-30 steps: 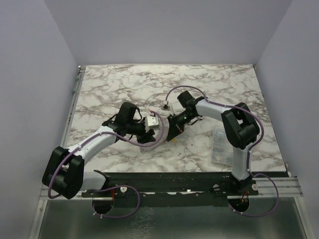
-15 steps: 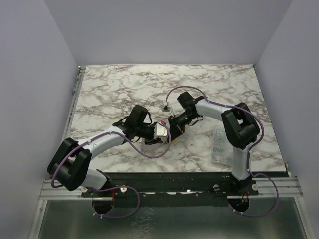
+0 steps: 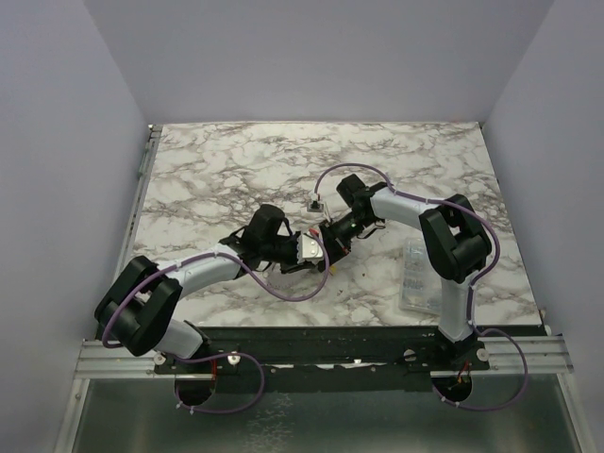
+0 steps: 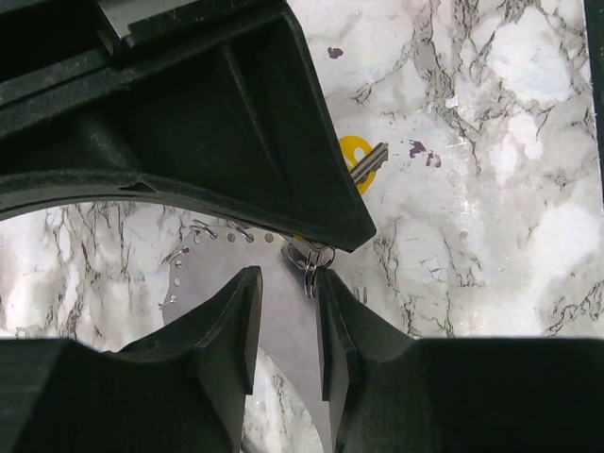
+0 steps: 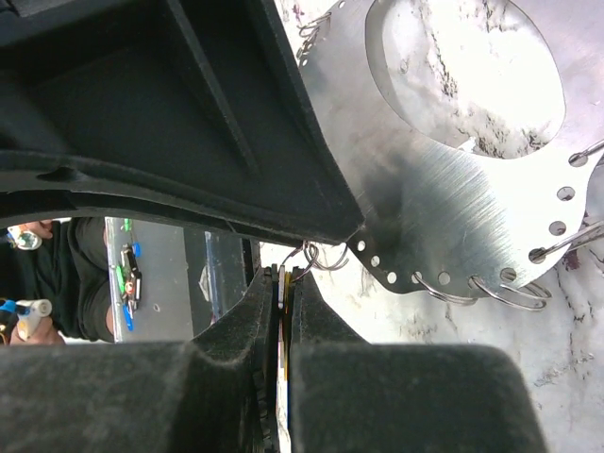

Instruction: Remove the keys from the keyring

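Note:
The keyring (image 5: 453, 208) is a flat grey metal hoop with holes along its rim and small wire rings hooked through them. My right gripper (image 5: 283, 278) is shut on a thin flat key (image 5: 282, 283), seen edge-on and hanging from one small wire ring (image 5: 316, 255). My left gripper (image 4: 288, 283) faces it, jaws apart, with a tapering part of the keyring (image 4: 283, 321) between them. Marble shows between that part and the left finger. The small wire ring (image 4: 311, 264) hangs just off its right fingertip. A yellow-headed key (image 4: 361, 160) peeks from behind the right gripper. Both grippers (image 3: 321, 251) meet mid-table.
A clear plastic box (image 3: 417, 274) lies on the marble table (image 3: 236, 160) at the right, beside the right arm's base. More wire rings (image 5: 500, 294) hang from the hoop's lower edge. Purple walls close in the table on three sides.
My left arm has swung right until its gripper meets the right gripper, and its jaws have narrowed a little. The right arm has hardly moved.

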Robot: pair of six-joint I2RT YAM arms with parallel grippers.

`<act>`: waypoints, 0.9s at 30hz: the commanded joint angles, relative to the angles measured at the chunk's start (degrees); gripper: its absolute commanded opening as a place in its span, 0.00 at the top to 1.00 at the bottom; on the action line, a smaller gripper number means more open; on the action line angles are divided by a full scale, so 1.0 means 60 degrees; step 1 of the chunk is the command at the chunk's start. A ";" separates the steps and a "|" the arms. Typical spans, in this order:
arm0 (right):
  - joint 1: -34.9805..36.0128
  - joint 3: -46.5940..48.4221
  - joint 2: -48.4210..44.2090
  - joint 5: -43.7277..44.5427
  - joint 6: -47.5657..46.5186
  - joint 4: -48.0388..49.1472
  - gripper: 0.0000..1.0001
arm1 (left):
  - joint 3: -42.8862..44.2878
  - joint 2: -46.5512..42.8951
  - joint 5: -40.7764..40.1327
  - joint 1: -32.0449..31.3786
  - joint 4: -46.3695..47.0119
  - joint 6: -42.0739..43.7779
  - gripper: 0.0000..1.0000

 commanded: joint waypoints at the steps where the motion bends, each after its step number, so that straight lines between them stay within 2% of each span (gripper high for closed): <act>1: 0.0013 0.0193 -0.0039 -0.0499 -0.0165 -0.0275 0.99 | -0.0227 0.0108 -0.0371 -0.0064 0.0469 -0.0136 0.68; 8: 0.0015 0.0235 -0.0011 -0.0569 -0.0277 -0.0387 0.99 | -0.0311 0.0127 -0.0118 -0.0081 0.0482 -0.0154 0.79; 10: 0.0015 0.0251 -0.0003 -0.0576 -0.0310 -0.0431 0.99 | -0.0289 0.0160 -0.0012 -0.0078 0.0485 -0.0171 0.79; 14: 0.0015 0.0295 -0.0003 -0.0562 -0.0400 -0.0523 0.99 | -0.0295 0.0220 0.0138 -0.0098 0.0474 -0.0171 0.73; 18: 0.0006 0.0306 0.0022 -0.0582 -0.0426 -0.0559 0.99 | -0.0323 0.0229 0.0271 -0.0112 0.0482 -0.0114 0.74; 25: -0.0004 0.0299 0.0084 -0.0525 -0.0517 -0.0649 0.99 | -0.0452 -0.0007 0.0112 -0.0082 0.0441 -0.0287 0.99; 27: -0.0012 0.0250 0.0085 -0.0398 -0.0454 -0.0564 0.99 | -0.0456 -0.0105 0.0076 0.0021 0.0407 -0.0464 1.00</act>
